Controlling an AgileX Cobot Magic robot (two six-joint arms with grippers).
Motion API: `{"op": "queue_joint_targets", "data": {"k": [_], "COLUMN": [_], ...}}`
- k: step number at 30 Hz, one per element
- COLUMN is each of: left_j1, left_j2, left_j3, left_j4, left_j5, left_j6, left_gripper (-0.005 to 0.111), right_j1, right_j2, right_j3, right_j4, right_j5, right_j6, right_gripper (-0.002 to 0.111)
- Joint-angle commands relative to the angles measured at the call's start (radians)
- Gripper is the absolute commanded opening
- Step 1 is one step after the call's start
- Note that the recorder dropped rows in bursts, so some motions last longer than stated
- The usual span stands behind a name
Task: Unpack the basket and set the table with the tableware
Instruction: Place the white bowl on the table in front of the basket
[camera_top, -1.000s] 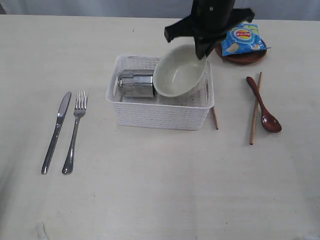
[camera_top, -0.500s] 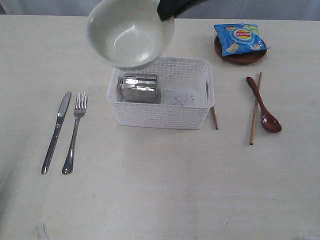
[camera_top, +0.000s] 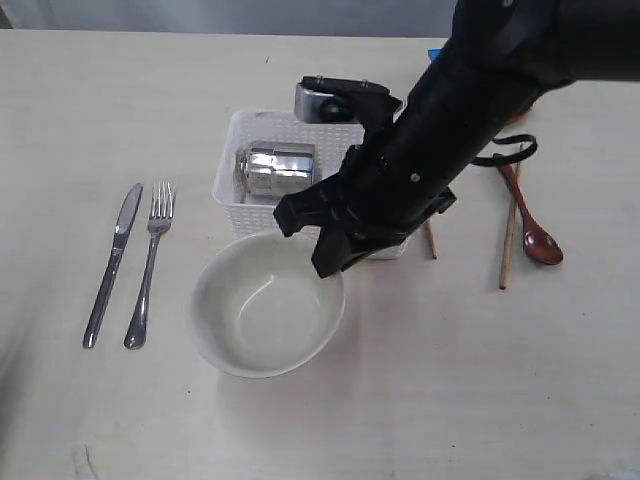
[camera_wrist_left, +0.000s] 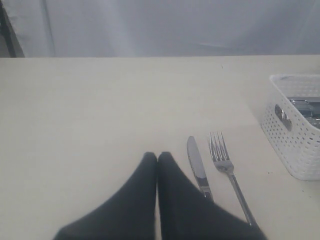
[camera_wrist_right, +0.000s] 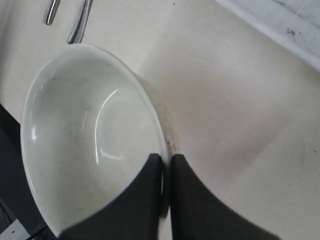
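Held above the pale table (camera_top: 450, 390), the white bowl (camera_top: 265, 310) opens upward at 6 o'clock of the lattice basket (camera_top: 250, 218) (steel cup (camera_top: 275, 170) lying sideways inside), with knife (camera_top: 112, 262) and fork (camera_top: 150, 262) parallel at 8 o'clock, and brown spoon (camera_top: 536, 238) and chopsticks (camera_top: 509, 240) at 3 o'clock.

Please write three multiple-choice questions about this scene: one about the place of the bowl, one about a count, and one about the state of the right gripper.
1. Where is the bowl?
A) inside the basket
B) on the brown plate
C) outside the basket, beside the fork

2. How many steel pieces lie outside the basket?
A) two
B) one
C) four

3. The right gripper is:
A) open above the bowl
B) shut on the bowl's rim
C) shut on the spoon

Answers:
1 C: the exterior view shows the bowl in front of the basket wall.
2 A: only the knife and the fork.
3 B: the right wrist view shows it clamping the rim.
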Motion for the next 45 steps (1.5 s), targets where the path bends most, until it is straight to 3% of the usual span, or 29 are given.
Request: {"op": "queue_joint_targets", "data": {"k": [1,37,39,43,45], "left_j1": [0.002,0.002,0.002,0.002,0.002], "left_j2": [-0.003,-0.003,-0.003,-0.003,-0.003], "left_j3": [0.003,0.003,0.003,0.003,0.003], "left_j4": [0.009,0.009,0.009,0.009,0.009], "left_j5": [-0.011,-0.011,-0.011,-0.011,-0.011], "left_j6": [-0.004,-0.004,-0.004,-0.004,-0.004], "left_gripper": [0.0,0.0,0.0,0.0,0.0], "right_j1": [0.01,0.02,0.02,0.02,0.02], "right_j2": [0.005,0.149,0.149,0.149,0.147], "right_j3": [0.032,0.034,0.034,0.034,0.029], "right_j4": [0.065,0.057,0.053,0.053,0.041], "right_j5": [-0.081,-0.203,-0.203,-0.203,-0.196], "right_j6": [-0.021,-0.021,-0.021,-0.021,-0.021], "right_gripper": [-0.001,0.001,0.009,0.039,0.048]}}
